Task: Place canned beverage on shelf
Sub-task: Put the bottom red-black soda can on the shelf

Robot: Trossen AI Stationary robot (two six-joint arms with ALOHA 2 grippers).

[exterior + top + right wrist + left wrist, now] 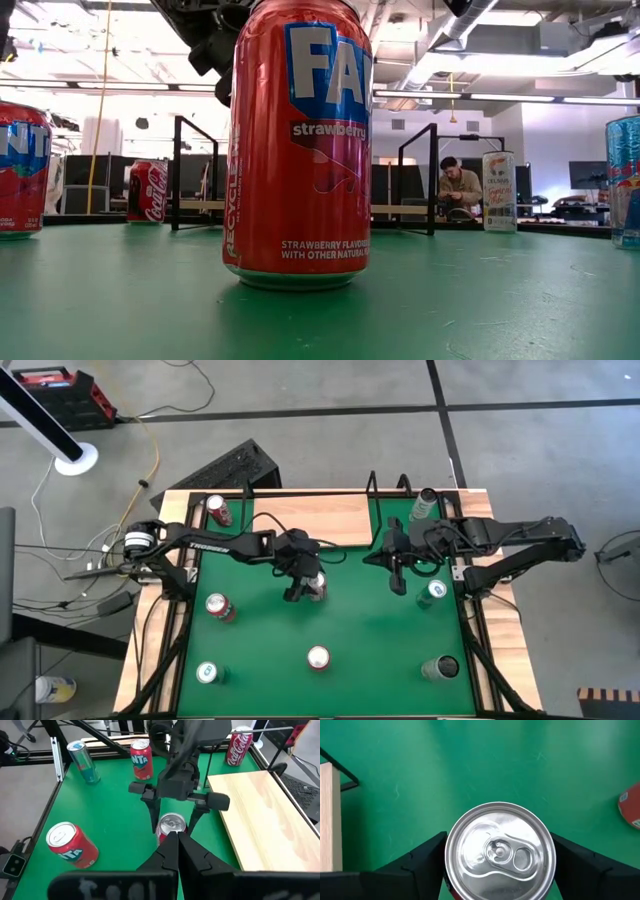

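Your left tool [305,588] hangs over a red soda can [500,851] standing upright on the green worktop [370,625], just in front of the pale wood shelf [315,520]. Its fingers [415,865] are closed, one on each side of the can, with no gap showing. Your right tool [176,840] waits nearby over the worktop, closed and empty, pointing at that can.

left gripper [306,586] over can [317,586] | right gripper [399,580] mid-mat | shelf [318,518] far edge
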